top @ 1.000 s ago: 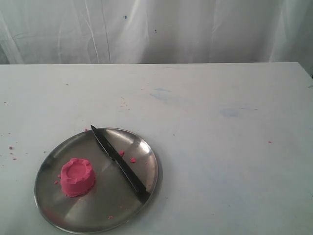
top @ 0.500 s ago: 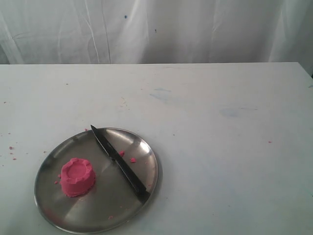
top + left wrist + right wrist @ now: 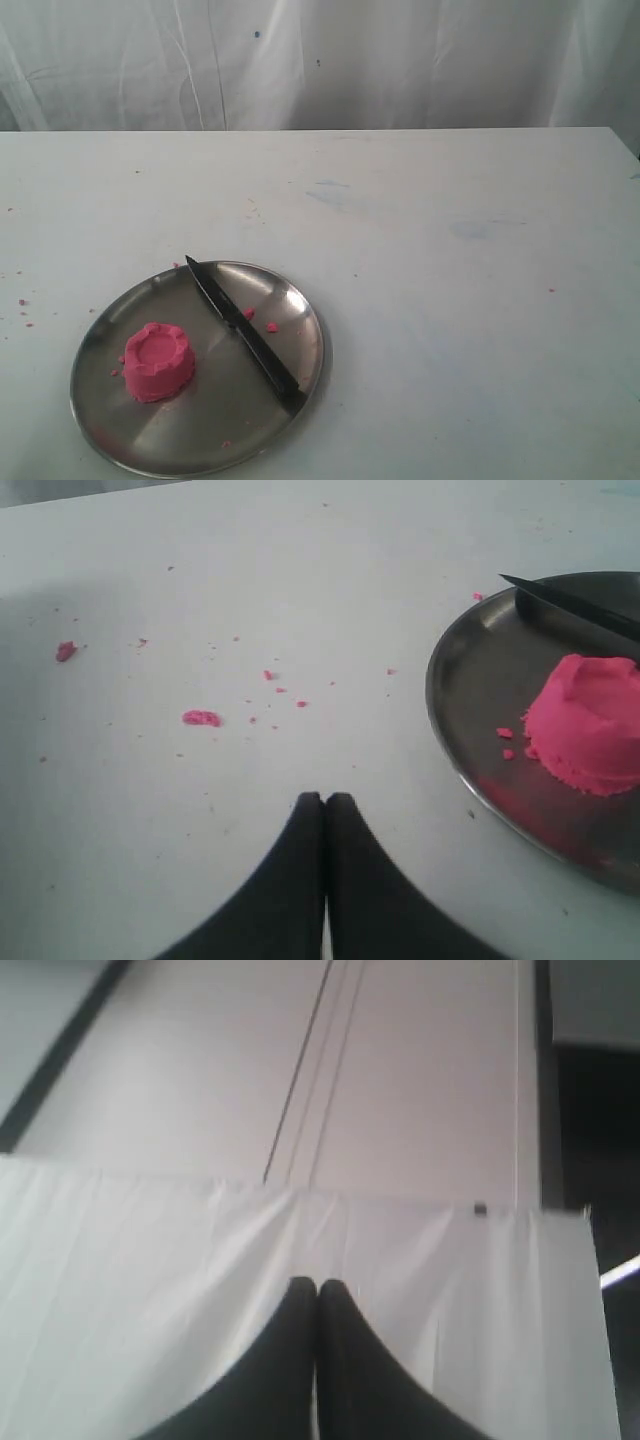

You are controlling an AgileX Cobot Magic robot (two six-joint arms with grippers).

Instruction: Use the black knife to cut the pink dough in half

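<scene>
The pink dough (image 3: 158, 361), one whole cup-shaped lump with a scalloped rim, stands on the left part of a round steel plate (image 3: 120, 438). Across the plate's right part lies the black knife (image 3: 243, 334), its point at the far rim and its handle at the near right rim. Neither arm shows in the exterior view. In the left wrist view my left gripper (image 3: 325, 800) is shut and empty over bare table, apart from the plate (image 3: 470, 670), the dough (image 3: 588, 725) and the knife tip (image 3: 570, 602). My right gripper (image 3: 317, 1286) is shut, empty, facing a white curtain.
Tiny pink crumbs (image 3: 201, 718) are scattered on the white table beside the plate, and a few (image 3: 271, 326) lie on the plate near the knife. A white curtain (image 3: 320, 60) hangs behind the table's far edge.
</scene>
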